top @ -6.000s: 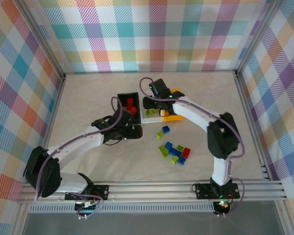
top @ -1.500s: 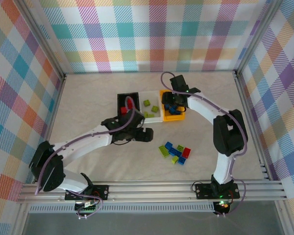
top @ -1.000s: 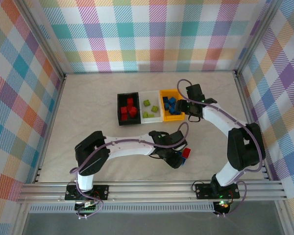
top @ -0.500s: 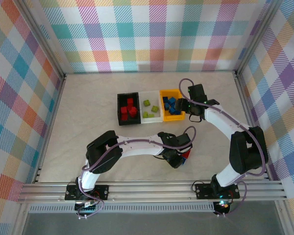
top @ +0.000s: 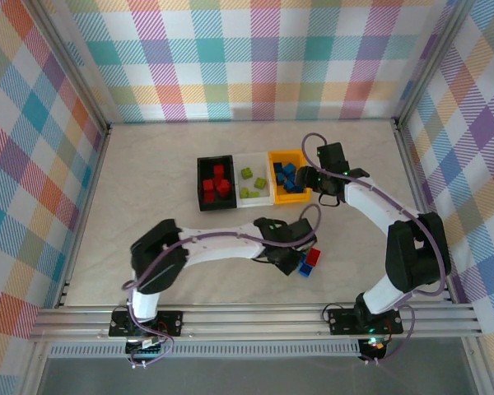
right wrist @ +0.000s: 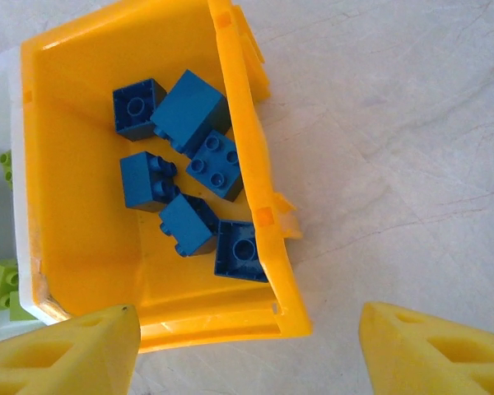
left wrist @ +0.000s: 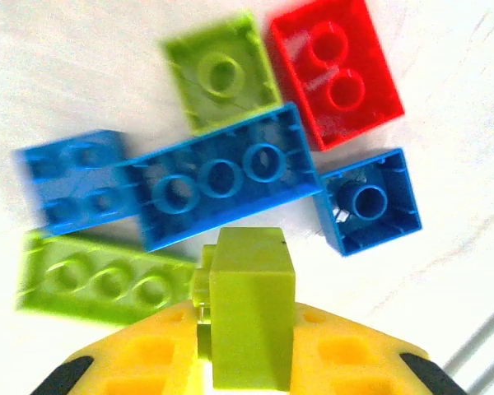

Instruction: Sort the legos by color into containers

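Red legos (top: pixel 218 183) sit in the black bin (top: pixel 202 178), green legos (top: pixel 247 174) in the white bin (top: pixel 253 203), blue legos (right wrist: pixel 189 164) in the orange bin (right wrist: pixel 74 214). The right gripper (right wrist: pixel 247 350) hovers at its edge, jaws apart. The left gripper (left wrist: pixel 249 370) clamps a green brick (left wrist: pixel 251 304) above the loose pile (left wrist: pixel 222 177).

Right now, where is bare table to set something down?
Free: the tabletop left of the black bin and behind all three bins. Crowded: the loose brick pile under the left fingers, shut on a lime green brick; the right fingers, open, by the orange-yellow bin.
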